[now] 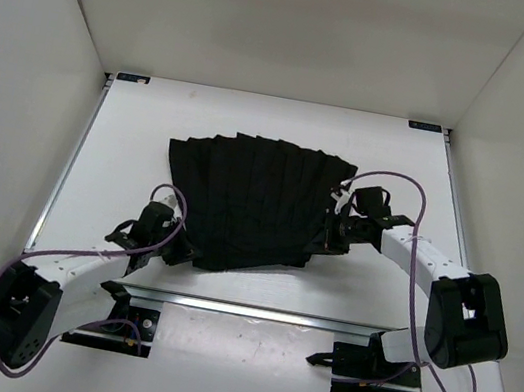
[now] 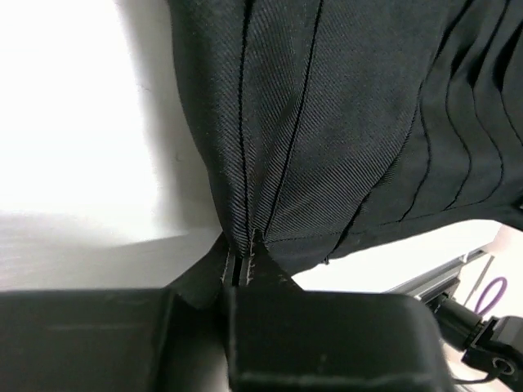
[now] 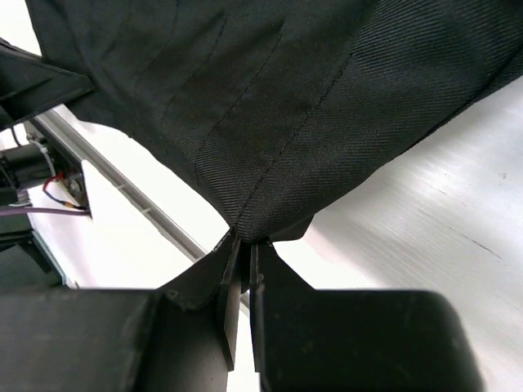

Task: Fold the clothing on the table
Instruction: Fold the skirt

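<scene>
The clothing lies fanned out across the middle of the white desk, its narrower hem toward the arms. The left tool is clamped on the near left corner of that hem, with a thin tuck of cloth nipped between its jaws. The right tool is pinched the same way on the near right corner. From here the fabric looks thin, light and limp, a fine twill with stitched pleat lines. I reckon it will sag and drag between the two holds rather than keep any shape. Those corners look the sensible places to hold, raised evenly so the hem runs taut.
</scene>
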